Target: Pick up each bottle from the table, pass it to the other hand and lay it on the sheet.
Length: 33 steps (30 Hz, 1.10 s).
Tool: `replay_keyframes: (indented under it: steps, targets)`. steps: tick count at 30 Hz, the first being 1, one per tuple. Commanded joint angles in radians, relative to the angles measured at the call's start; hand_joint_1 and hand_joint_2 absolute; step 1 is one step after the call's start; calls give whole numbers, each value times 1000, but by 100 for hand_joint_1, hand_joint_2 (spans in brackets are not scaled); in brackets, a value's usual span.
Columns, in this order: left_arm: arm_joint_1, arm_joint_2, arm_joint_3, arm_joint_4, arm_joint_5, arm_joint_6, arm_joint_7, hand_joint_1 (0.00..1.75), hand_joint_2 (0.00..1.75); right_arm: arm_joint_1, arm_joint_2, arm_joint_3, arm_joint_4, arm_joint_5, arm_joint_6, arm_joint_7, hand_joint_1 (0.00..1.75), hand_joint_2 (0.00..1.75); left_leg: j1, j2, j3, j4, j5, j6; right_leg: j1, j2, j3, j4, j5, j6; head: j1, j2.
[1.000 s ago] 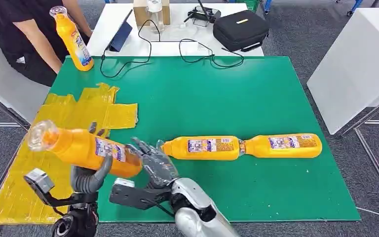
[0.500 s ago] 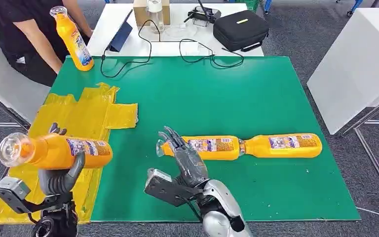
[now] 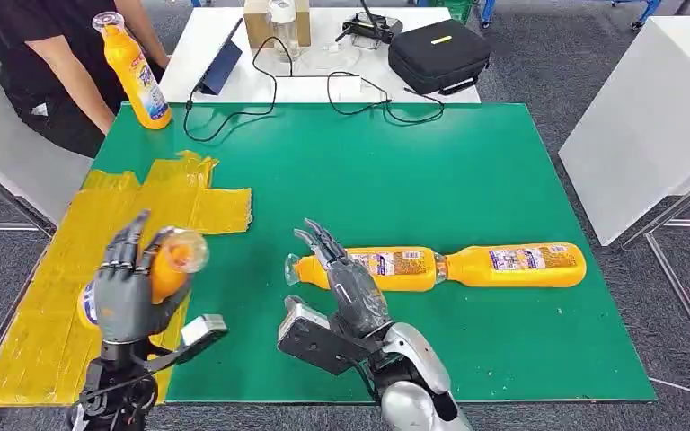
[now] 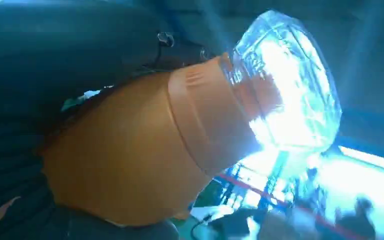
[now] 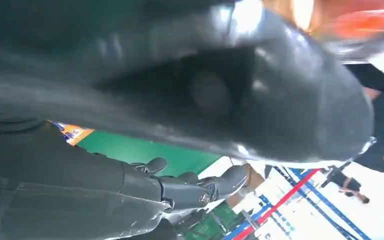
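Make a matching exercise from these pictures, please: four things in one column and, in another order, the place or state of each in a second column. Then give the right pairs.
Things
1. bottle in the left robot hand
2. standing bottle
3. black case
4. right robot hand

Places or states
A. on the white table beyond the green mat
B. upright at the mat's far left corner, by a person
C. held up over the yellow sheet's edge
D. empty, fingers apart, near the cap of a lying bottle

Pairs: 1-C, 2-B, 3-A, 4-D
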Motion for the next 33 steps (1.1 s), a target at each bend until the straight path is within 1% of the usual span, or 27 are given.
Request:
replay_keyframes:
  steps: [1,2,3,4,6,8,9,10,11,12,14,15,16,17,18,19,20,21,24,25,26,27,28,29,31,32,33]
  targets:
    - [-81,-7,44,239,-121,34,66,175,175,-62,-51,39,31,-21,15,-13,0,0,0,0,4,-2,0,1,0,-2,4,-2,-1,-2,0,0]
    - [-81,-2,38,250,-160,34,83,175,175,-70,-52,45,38,-28,15,-16,0,0,0,0,8,-3,-1,1,1,-3,8,-3,-2,-3,0,0]
    - [-82,2,37,260,-172,34,97,175,175,-76,-52,48,42,-33,16,-19,0,0,-1,0,5,-2,0,1,0,-2,5,-2,-1,-2,0,0]
    - [-100,4,42,311,-196,34,109,175,175,-88,-51,53,50,-48,24,-20,0,0,0,0,7,-3,-1,1,1,-2,7,-2,-1,-3,0,0]
    - [-104,27,15,360,-177,34,127,175,175,-97,-51,55,65,-68,16,-32,0,0,0,1,8,-3,-1,2,1,-2,8,-3,-1,-3,0,0]
    - [-125,35,6,430,-180,34,148,175,175,-102,-50,64,61,-67,17,-31,0,0,-1,0,8,-3,-1,2,1,-3,8,-3,-1,-3,0,0]
    - [-144,46,-4,517,-190,34,160,175,175,-108,-52,71,65,-69,24,-33,0,0,-1,0,5,-2,0,1,0,-2,5,-2,-1,-2,0,0]
    - [-178,62,-19,620,-226,34,200,175,175,-114,-52,77,70,-68,28,-36,0,0,0,0,7,-3,0,2,1,-2,7,-3,-1,-3,0,0]
    - [-218,81,-35,739,-261,34,252,175,175,-120,-52,82,75,-73,36,-42,0,0,-1,0,5,-3,0,1,-1,-2,5,-2,-1,-2,0,0]
    - [-222,85,-38,744,-259,34,254,175,175,-122,-51,82,77,-73,36,-42,0,0,-1,-1,9,-5,1,1,0,-3,9,-4,-1,-3,0,0]
    - [-257,99,-58,844,-294,34,302,175,175,-131,-49,87,85,-79,42,-46,0,0,-1,-1,10,-5,0,2,1,-4,10,-4,-1,-4,-1,0]
    - [-271,105,-63,882,-292,34,311,141,175,-132,-49,87,86,-79,42,-46,0,0,-1,-1,6,-3,0,1,0,-2,7,-3,-1,-2,0,0]
    - [-294,111,-65,938,-280,17,317,0,175,-134,-49,89,87,-79,43,-47,0,0,-1,-1,9,-4,0,2,1,-3,9,-4,-1,-4,1,0]
    - [-314,134,-121,987,-300,-11,382,0,0,-140,-48,92,89,-81,52,-50,0,0,0,0,5,-3,0,1,1,-2,6,-2,0,-3,0,0]
    - [-320,143,-139,1004,-300,-8,404,0,0,-145,-46,94,91,-82,59,-51,0,0,0,1,7,-3,0,1,1,-2,7,-3,0,-3,0,0]
    - [-333,148,-133,1030,-300,-40,441,0,0,-150,-43,95,93,-83,65,-51,0,0,-1,-1,6,-3,0,1,0,-3,6,-2,-1,-2,0,0]
    - [-342,161,-171,1050,-300,-78,486,0,0,-156,-38,95,97,-84,73,-51,0,0,-1,-3,10,-4,1,2,0,-5,12,-3,-1,-3,0,0]
    - [-343,161,-159,1052,-287,-61,473,0,0,-157,-33,91,98,-83,75,-51,0,0,0,-4,12,-4,1,2,1,-6,14,-3,-2,-3,0,0]
    - [-348,167,-117,1054,-264,-33,468,0,0,-160,-23,81,100,-76,86,-46,0,0,-1,-5,16,-4,0,1,0,-5,19,-2,-2,-1,0,0]
    - [-345,166,-96,1044,-249,-13,462,0,0,-158,-22,77,101,-73,87,-46,0,0,-1,-3,18,-5,0,1,0,-3,20,-2,-2,-3,0,0]
    - [-344,165,-82,1037,-235,2,444,0,0,-156,-21,74,100,-71,88,-46,0,0,-1,-7,20,-4,-2,-1,0,-6,24,-1,-5,-4,0,0]
    - [-343,165,-68,1028,-226,12,435,0,0,-153,-21,71,99,-67,88,-46,0,0,-1,-4,21,-5,-1,-1,0,-4,24,-2,-4,-5,0,0]
    - [-337,160,-40,1004,-193,34,413,0,0,-151,-21,68,98,-64,88,-46,0,0,0,-2,21,-5,-2,-3,1,-3,24,-3,-3,-6,0,0]
    - [-308,150,13,902,-121,34,338,0,0,-148,-23,63,98,-56,84,-45,0,0,0,-1,21,-7,-1,-3,2,-2,23,-5,-1,-7,0,0]
    - [-283,131,71,807,-51,34,258,0,0,-143,-27,53,99,-45,76,-44,0,0,-1,-6,23,-5,-3,-5,1,-5,25,-2,-4,-5,0,0]
    - [-279,124,96,783,-24,34,215,0,0,-140,-29,45,101,-43,74,-45,0,0,0,-5,23,-6,-2,-5,1,-5,24,-3,-3,-6,0,0]
    - [-284,102,145,753,105,34,90,0,0,-139,-33,36,104,-30,67,-42,0,0,0,-5,24,-7,0,-3,2,-6,24,-5,-1,-8,0,0]
